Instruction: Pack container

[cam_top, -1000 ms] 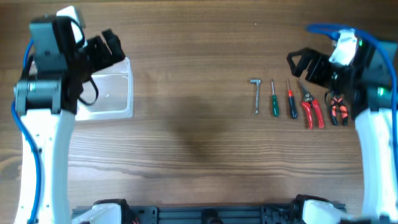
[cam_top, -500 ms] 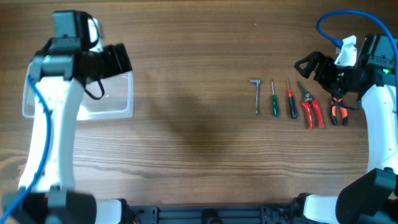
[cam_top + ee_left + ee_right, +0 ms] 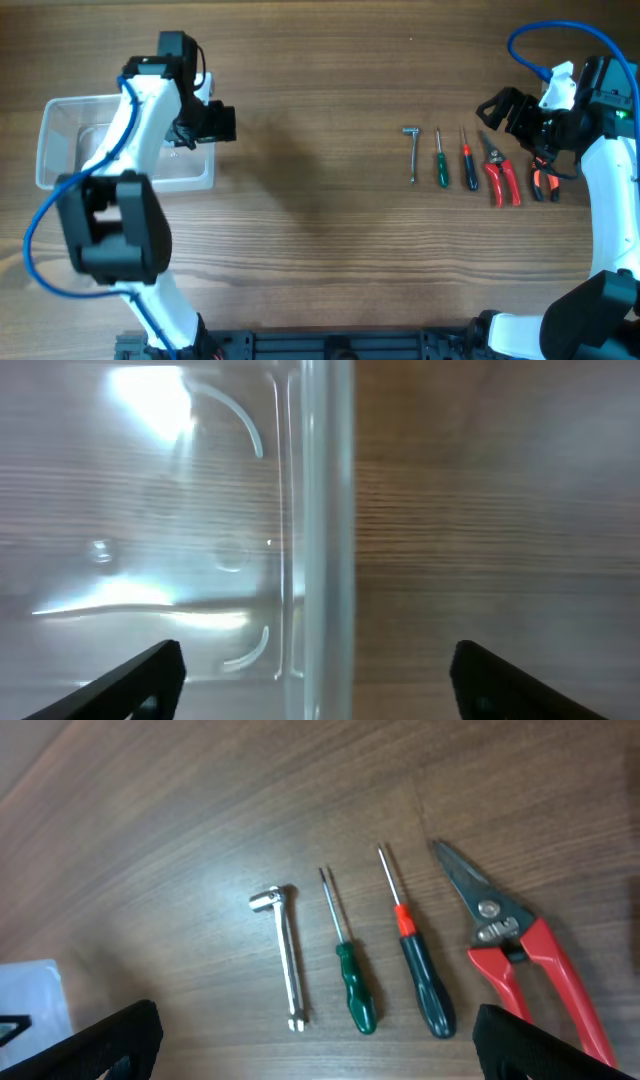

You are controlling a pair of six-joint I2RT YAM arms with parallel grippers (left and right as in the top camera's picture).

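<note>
Clear plastic container [image 3: 60, 120] sits far left on the wood surface [image 3: 320, 250], empty as far as we see. The tools [image 3: 469, 172] lie in a row at right, so nothing's packed yet, we judge. Left hand [image 3: 215, 122] is by its right wall, right hand [image 3: 497, 106] near the tools.

Left wrist: glossy thick rim [image 3: 325, 510] between spread fingers [image 3: 140, 678], nothing gripped.

Right wrist: hand spread, empty, over steel wrench [image 3: 286, 955], green-handled screwdriver [image 3: 352, 990], black-handled screwdriver [image 3: 422, 982], red snips [image 3: 512, 960].

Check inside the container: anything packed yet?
Nothing visible inside the container: only clear floor and glare in both views. The left arm covers part of its right half overhead, so that strip is unconfirmed there.
</note>
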